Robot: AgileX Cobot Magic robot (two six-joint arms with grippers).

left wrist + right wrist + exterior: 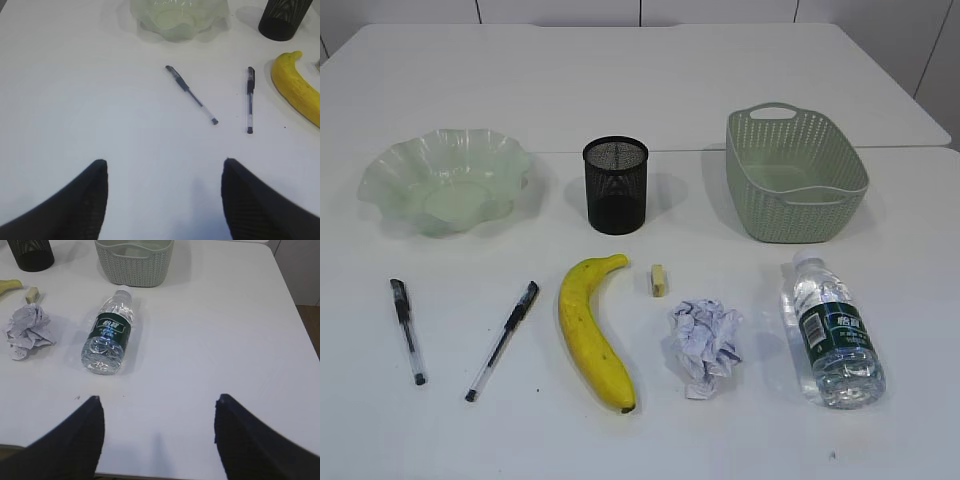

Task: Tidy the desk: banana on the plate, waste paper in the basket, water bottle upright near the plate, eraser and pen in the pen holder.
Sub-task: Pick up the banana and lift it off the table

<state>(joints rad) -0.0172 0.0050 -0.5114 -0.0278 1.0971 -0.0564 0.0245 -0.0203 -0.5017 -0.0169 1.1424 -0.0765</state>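
The left end effector hangs spread and empty over bare desk near the front left part, touching nothing. Beyond it lie two pens: the left pen slanted, the right pen nearly straight, apart from each other. Further back, toward the rear left of the desk, sits the pale green wavy plate, empty. Right of the pens lies the banana, on its side, and behind it stands the black mesh pen holder, upright near the middle of the desk.

The right end effector is likewise spread and holds nothing, over the front right edge. Ahead of it the water bottle lies on its side, cap pointing toward the green basket at the rear right, just short of it. Left of the bottle rests the crumpled waste paper, and behind that the small eraser, close to the banana's stem end.
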